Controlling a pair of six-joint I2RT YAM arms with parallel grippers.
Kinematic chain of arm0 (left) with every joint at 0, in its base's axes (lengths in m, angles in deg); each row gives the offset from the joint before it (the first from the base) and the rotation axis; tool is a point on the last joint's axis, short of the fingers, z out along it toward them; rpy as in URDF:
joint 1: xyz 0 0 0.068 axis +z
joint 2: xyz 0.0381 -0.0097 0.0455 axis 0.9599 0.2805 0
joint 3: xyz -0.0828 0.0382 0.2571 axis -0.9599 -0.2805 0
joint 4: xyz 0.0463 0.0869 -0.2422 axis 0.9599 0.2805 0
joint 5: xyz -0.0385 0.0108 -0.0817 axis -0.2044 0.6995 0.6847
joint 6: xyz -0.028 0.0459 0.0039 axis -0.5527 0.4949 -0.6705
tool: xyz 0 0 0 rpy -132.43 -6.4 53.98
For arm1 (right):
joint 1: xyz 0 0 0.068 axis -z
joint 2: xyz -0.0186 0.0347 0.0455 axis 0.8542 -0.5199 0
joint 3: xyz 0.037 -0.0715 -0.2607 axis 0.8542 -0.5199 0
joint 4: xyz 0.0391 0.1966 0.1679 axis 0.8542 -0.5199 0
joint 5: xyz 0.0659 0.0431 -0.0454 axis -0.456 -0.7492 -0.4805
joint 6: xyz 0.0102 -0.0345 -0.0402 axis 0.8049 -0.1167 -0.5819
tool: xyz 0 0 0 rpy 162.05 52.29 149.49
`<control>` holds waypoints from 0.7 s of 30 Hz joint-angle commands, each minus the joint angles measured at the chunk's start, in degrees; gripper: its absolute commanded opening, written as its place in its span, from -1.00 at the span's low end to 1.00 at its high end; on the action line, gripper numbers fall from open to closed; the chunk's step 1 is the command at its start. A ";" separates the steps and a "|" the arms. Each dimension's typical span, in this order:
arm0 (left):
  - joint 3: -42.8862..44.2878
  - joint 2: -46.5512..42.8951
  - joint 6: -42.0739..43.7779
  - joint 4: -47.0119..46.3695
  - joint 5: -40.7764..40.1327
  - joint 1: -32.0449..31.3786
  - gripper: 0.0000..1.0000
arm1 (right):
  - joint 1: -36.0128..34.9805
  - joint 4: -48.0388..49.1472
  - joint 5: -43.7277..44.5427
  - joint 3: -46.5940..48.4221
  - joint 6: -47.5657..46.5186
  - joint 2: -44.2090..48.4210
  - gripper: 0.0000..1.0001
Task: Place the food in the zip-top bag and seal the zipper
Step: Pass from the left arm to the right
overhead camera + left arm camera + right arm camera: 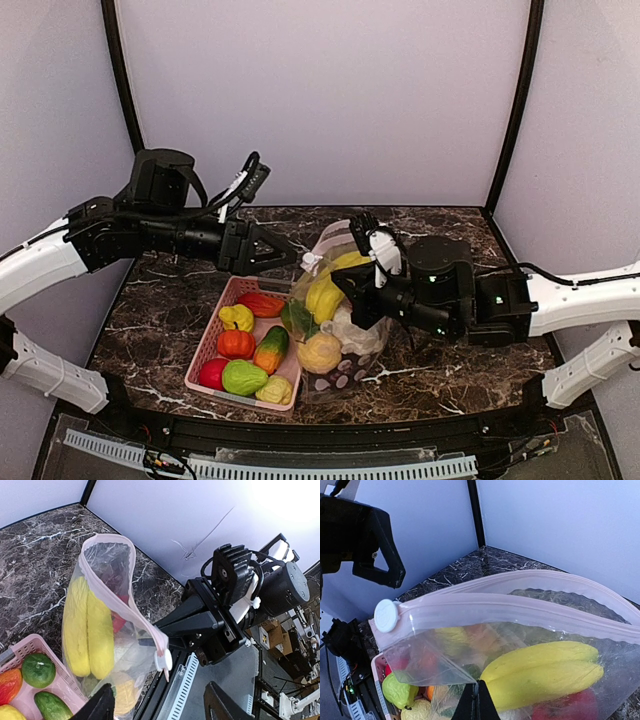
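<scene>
The clear dotted zip-top bag (340,330) stands upright right of the pink basket. It holds a yellow banana (325,292), white cauliflower (352,335), a yellow-orange ball (319,353) and a red fruit (570,707). Its pink zipper (520,611) gapes open, with the white slider (386,615) at one end. My right gripper (479,700) is shut on the bag's side wall just below the zipper; it also shows in the top view (347,284). My left gripper (157,707) is open and empty, in the air just left of the bag's mouth (290,252), near the slider (164,660).
The pink slatted basket (222,310) sits left of the bag with several toy foods, among them a red piece (262,303), an orange one (236,344) and a green one (245,378). The table's front edge is just below the basket and bag.
</scene>
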 commanded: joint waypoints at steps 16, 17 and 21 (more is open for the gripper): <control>-7.74 0.34 -6.62 -13.14 5.59 0.06 -0.47 | -0.53 -0.30 3.71 4.03 3.64 -3.05 -1.00; -7.83 0.37 -6.69 -13.33 5.53 0.05 -0.53 | -0.57 -0.30 3.80 4.01 3.64 -2.99 -1.00; -8.32 0.78 -7.23 -13.38 5.37 0.05 -0.58 | -0.53 -0.32 3.73 4.13 3.65 -3.10 -1.00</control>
